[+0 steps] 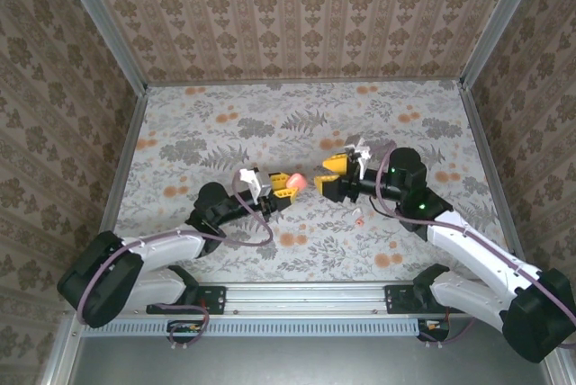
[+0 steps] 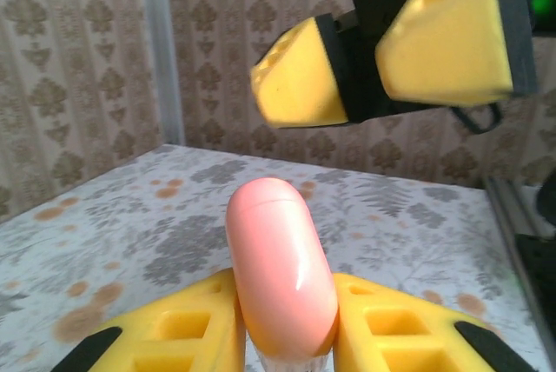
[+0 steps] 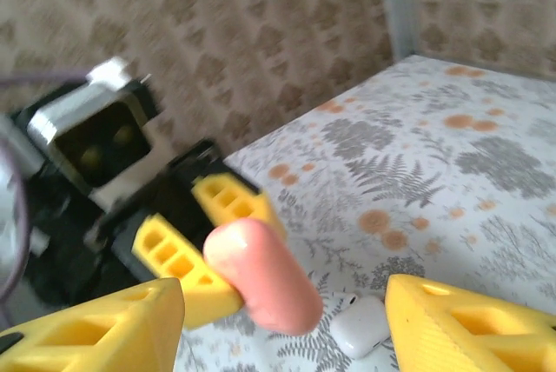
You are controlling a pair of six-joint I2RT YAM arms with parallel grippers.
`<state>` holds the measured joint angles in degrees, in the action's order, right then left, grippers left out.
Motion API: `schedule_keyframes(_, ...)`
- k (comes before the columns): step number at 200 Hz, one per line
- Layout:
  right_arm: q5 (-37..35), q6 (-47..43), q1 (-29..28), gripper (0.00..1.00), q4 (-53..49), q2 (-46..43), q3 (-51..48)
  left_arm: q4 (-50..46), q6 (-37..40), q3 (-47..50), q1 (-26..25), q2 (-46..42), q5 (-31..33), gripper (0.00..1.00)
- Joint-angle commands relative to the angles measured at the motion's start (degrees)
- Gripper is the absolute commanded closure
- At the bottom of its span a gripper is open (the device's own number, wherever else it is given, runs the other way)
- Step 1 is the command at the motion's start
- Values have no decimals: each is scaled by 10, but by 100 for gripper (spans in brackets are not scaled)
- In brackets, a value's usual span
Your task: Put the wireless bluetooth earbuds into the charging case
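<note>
Left claw (image 1: 284,185) clamped on pink capsule-shaped lump (image 2: 282,268), right claw (image 1: 327,175) gaping empty at its 3 o'clock, white earbud lying on floral counter (image 1: 225,124)

Damask-patterned beige walls (image 1: 297,7) enclose a floral-printed tabletop (image 1: 270,115), with aluminium posts (image 1: 103,23) at the corners.

A lab test booth: wallpapered panels (image 1: 297,16) in aluminium framing (image 1: 102,21) around a floral tabletop (image 1: 270,115).

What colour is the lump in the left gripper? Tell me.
The lump is glossy pink, clearest from the left wrist.
</note>
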<state>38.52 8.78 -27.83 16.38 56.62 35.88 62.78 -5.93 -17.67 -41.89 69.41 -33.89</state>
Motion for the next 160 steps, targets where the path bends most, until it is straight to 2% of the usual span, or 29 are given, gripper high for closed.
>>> schedule_keyframes(1, 125, -166, 6, 36, -35, 0, 1, 61, -42, -21, 7, 15, -77, 72)
schedule_keyframes(43, 163, -252, 7, 34, -124, 30, 44, 109, -77, -30, 8, 32, -115, 72)
schedule_keyframes(98, 223, -263, 14, 34, -122, 76, 69, 109, -86, -40, 5, 22, -137, 71)
schedule_keyframes(143, 264, -274, 14, 46, -138, 111, 94, 108, -84, -44, -2, 19, -140, 74)
schedule_keyframes(160, 268, -280, 14, 48, -146, 121, 101, 108, -84, -44, -5, 19, -141, 75)
